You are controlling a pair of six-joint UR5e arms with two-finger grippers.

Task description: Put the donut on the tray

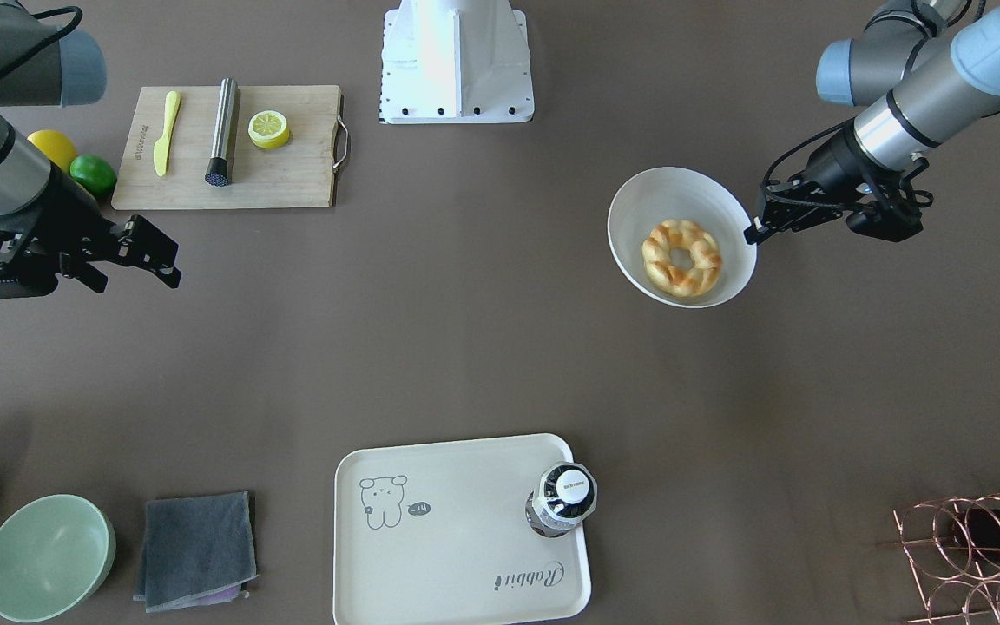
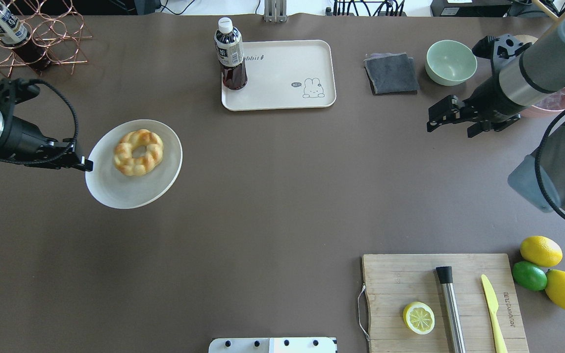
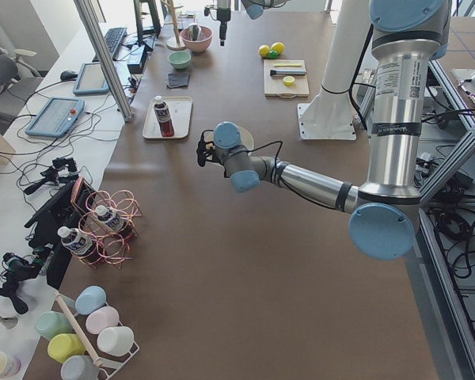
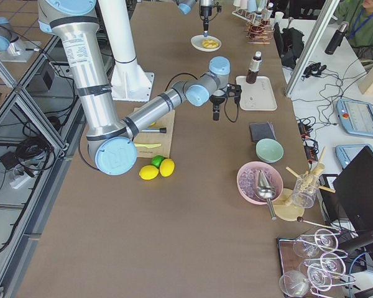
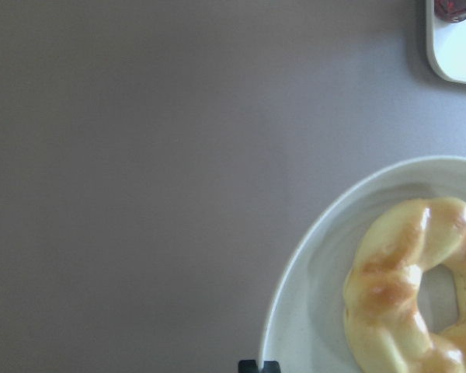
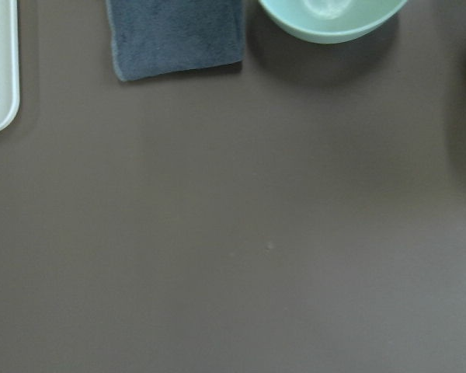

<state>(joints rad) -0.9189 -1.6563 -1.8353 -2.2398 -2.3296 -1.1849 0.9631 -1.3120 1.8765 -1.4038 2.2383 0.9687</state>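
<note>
The donut (image 2: pixel 138 152), a golden twisted ring, lies in a round white bowl (image 2: pixel 120 191) at the table's left; it also shows in the front view (image 1: pixel 681 257) and the left wrist view (image 5: pixel 412 287). My left gripper (image 2: pixel 84 164) is shut on the bowl's rim (image 1: pixel 747 252), and the bowl looks tilted. The cream tray (image 2: pixel 287 83) with the rabbit drawing lies at the far middle, apart from the bowl; its bare middle shows in the front view (image 1: pixel 457 538). My right gripper (image 2: pixel 434 117) is open and empty over bare table at the right.
A dark drink bottle (image 2: pixel 231 54) stands on the tray's left end. A grey cloth (image 2: pixel 391 72) and a green bowl (image 2: pixel 450 62) lie right of the tray. A copper bottle rack (image 2: pixel 32 34) stands far left. A cutting board (image 2: pixel 444 301) with a lemon half lies near right.
</note>
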